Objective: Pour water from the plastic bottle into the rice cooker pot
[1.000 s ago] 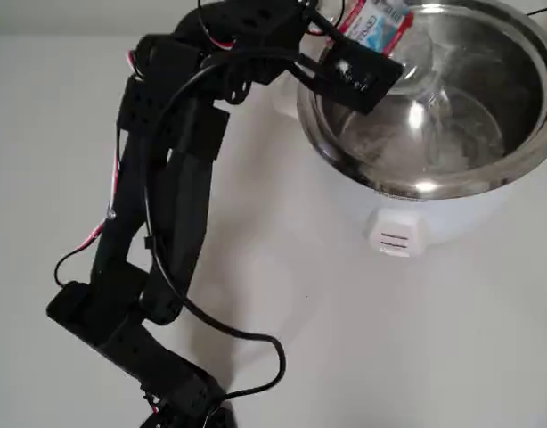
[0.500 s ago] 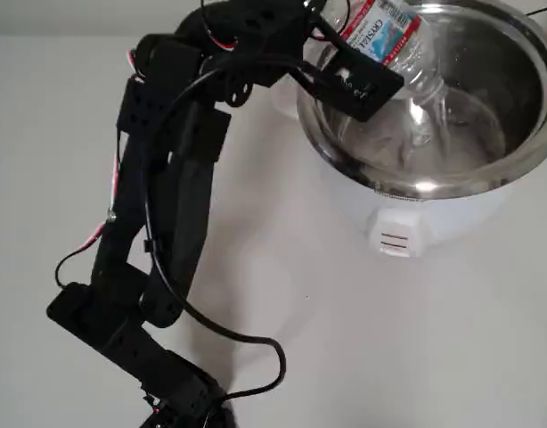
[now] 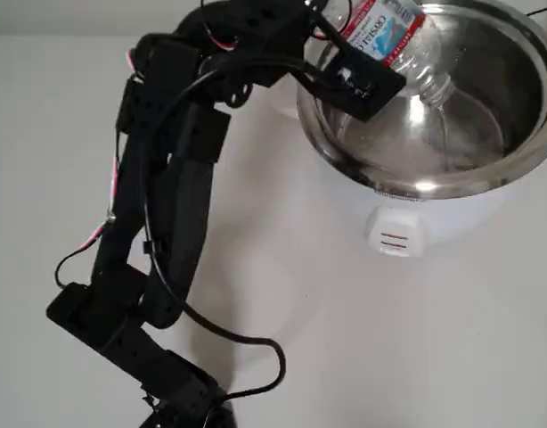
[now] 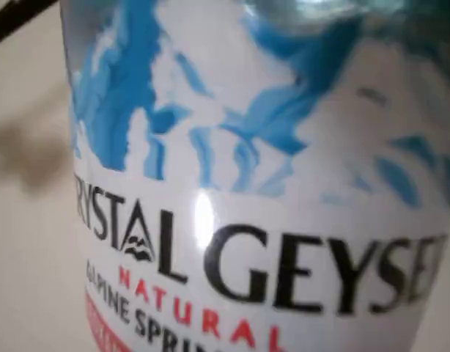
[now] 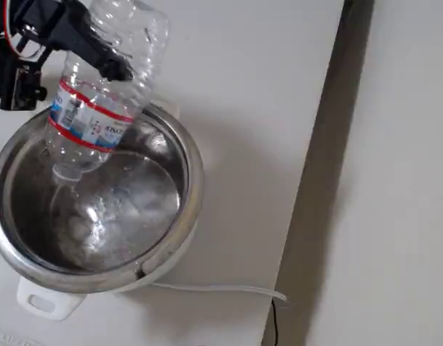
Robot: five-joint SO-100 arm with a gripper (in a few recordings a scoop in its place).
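The clear plastic bottle is held upside down at a slant over the rice cooker pot, its open mouth inside the rim and above the pot's floor. My black gripper is shut on the bottle's clear body above the label. In the fixed view the bottle points down-left into the shiny pot, with my gripper clamped around its upper body. Water lies glinting on the pot's bottom. The bottle looks nearly drained. The wrist view has the bottle's white, blue and red label pressed close to the lens.
The white cooker body with its front switch faces the near side in the overhead view. My arm and its black cable stretch down the left. A white cord trails from the cooker toward the table edge in the fixed view.
The bottle has swung further out over the pot, so more of its label and neck show. The water surface in the pot has calmed. The arm's base has stayed put.
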